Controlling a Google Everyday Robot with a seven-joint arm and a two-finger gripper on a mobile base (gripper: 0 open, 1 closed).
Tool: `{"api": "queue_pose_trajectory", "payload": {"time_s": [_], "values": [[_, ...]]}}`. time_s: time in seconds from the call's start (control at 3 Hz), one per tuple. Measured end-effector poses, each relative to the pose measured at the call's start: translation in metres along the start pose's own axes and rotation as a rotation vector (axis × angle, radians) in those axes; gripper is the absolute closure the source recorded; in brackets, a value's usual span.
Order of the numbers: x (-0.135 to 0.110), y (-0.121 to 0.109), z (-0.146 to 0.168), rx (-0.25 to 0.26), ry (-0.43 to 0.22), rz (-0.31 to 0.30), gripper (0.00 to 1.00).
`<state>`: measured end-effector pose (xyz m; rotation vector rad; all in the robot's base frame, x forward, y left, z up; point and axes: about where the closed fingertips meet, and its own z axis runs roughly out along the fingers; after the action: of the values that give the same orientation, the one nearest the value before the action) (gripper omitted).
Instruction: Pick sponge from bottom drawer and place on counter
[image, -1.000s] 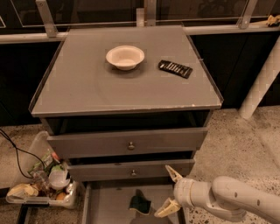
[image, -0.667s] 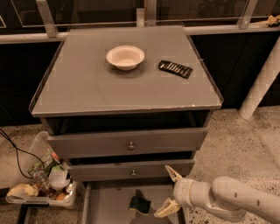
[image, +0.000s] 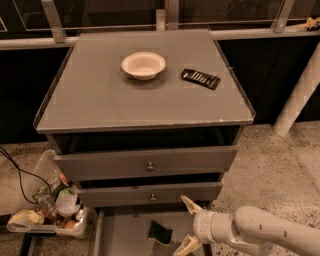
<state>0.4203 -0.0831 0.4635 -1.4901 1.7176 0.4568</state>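
Observation:
The sponge (image: 160, 233), dark green on top with a pale yellow edge, lies in the open bottom drawer (image: 127, 235), a flat grey tray pulled out at the foot of the cabinet. My gripper (image: 187, 225) comes in from the lower right on a white arm, just to the right of the sponge and a little above the drawer floor. Its two pale fingers are spread wide, one up near the middle drawer front, one down by the sponge's right edge. They hold nothing. The grey counter (image: 100, 100) is above.
On the counter stand a white bowl (image: 143, 65) and a flat black ridged object (image: 200, 78). Two upper drawers with round knobs (image: 150, 166) sit slightly open. A clear bin of clutter (image: 52, 210) and a black cable lie on the floor at left. A white post (image: 300, 95) stands at right.

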Motion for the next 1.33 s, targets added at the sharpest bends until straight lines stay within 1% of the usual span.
{"api": "queue_pose_trajectory", "payload": {"time_s": [0.33,0.67,1.0,1.33], "values": [[0.037,0.013,0.022,-0.019,0.026,-0.028,0.00],[0.071,0.020,0.045,-0.035,0.061,-0.054,0.00],[0.114,0.015,0.071,-0.038,0.086,-0.020,0.00],[0.115,0.016,0.073,-0.040,0.088,-0.011,0.00]]}}
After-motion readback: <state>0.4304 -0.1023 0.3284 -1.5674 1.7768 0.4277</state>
